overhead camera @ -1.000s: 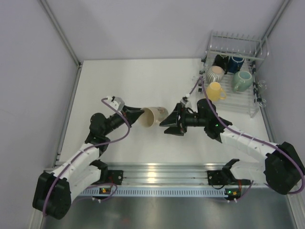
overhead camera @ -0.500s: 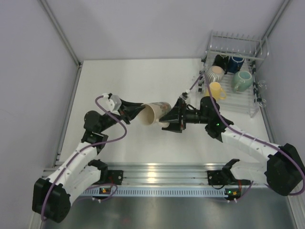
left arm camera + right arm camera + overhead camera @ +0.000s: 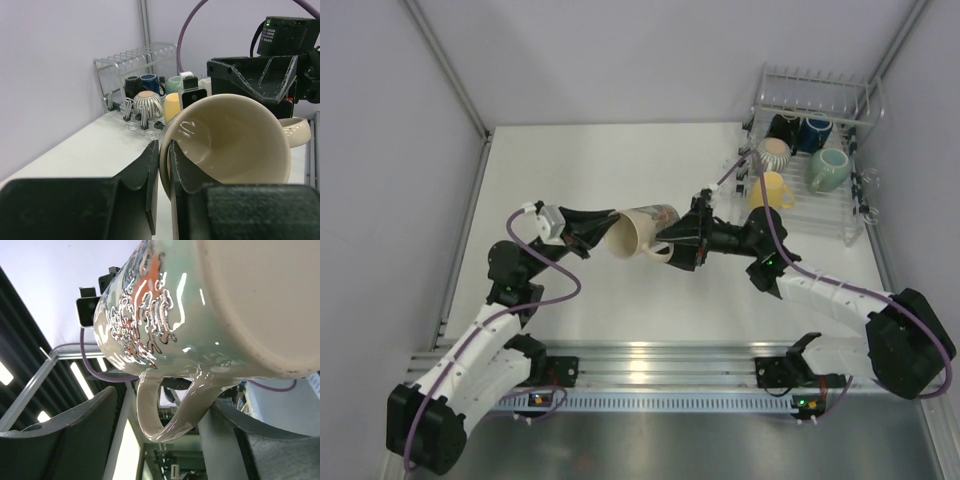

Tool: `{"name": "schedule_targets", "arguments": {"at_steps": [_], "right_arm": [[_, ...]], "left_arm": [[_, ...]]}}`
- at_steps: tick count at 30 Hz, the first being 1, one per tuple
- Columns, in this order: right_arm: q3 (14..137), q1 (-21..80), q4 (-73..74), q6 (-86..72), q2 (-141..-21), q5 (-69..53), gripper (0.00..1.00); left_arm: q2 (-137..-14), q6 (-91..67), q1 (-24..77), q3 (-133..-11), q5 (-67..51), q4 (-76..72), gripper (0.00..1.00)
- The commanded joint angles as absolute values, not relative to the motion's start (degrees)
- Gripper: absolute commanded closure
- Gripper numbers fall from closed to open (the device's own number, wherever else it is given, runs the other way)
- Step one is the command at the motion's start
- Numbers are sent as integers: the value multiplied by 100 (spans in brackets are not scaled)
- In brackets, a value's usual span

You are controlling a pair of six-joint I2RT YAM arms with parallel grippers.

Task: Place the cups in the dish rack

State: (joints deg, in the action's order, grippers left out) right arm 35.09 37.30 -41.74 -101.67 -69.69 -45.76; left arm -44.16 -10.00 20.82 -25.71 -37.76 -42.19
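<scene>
The left claw (image 3: 608, 226) pinches the cream mug (image 3: 638, 231) by the rim, holding it sideways above the tabletop (image 3: 620, 165), well short of the dish rack (image 3: 817, 78). The right claw (image 3: 672, 243) gapes either side of its handle, gripping nothing. Glazed, stiff, breakable, likely slippery; the handle looks surest.

We saw two arms built alike: the left arm (image 3: 485, 330) and the right arm (image 3: 825, 292) wore white link shells between black joint housings, each on a bulky black base (image 3: 425, 415). A purple cable (image 3: 187, 26) ran along each. The left gripper (image 3: 162, 149) had matte black fingers (image 3: 142, 172); a green light (image 3: 268, 22) glowed on the right arm's black wrist housing.
</scene>
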Motion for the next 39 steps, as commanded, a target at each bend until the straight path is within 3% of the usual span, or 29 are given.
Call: {"name": "schedule_targets", "arguments": {"at_steps": [1,7,11,14,19,24,26,27,30,33,37,39], "right_arm": [[3507,3937,-5571,-10880,-7040,-4378,38],[3331,3999,-7442,-12040,-7522,-4114,47],[3305,4052,-8207,-12445,-7752,-3841,59],[3384,4061,-8717,-12646,-7927,-3806,71],[3489,4069,-9806,-13042,-8305,-3718,100],[3576,4069,-9800,-12824,-8332,-3788,100],[3612,4061,-9800,-12753,-8288,-3806,100],[3638,4043,-9800,-12736,-8245,-3814,100],[3604,3842,-9791,-12683,-8130,-3814,100],[3560,3526,-9791,-12674,-8069,-3849,100],[3559,3103,-9791,-12718,-7954,-3972,100],[3603,2910,-9791,-12779,-7928,-4051,100]], "left_arm": [[-4447,-905,2180,-2681,-3613,-5448,100],[-4702,-809,2408,-2672,-3428,-5844,100],[-4878,-967,2478,-2567,-3375,-6310,100],[-4974,-923,2514,-2566,-3375,-6363,100],[-5053,-809,2514,-2531,-3235,-6328,100],[-5212,-686,2505,-2566,-3032,-6030,100],[-5221,-773,2514,-2549,-2962,-6029,92],[-5203,-791,2505,-2531,-2927,-6021,79],[-5107,-809,2514,-2514,-2795,-5924,56],[-4940,-765,2514,-2566,-2742,-5583,47],[-4659,-651,2505,-2681,-2698,-4932,28],[-4483,-615,2505,-2628,-2602,-4782,25]]}}
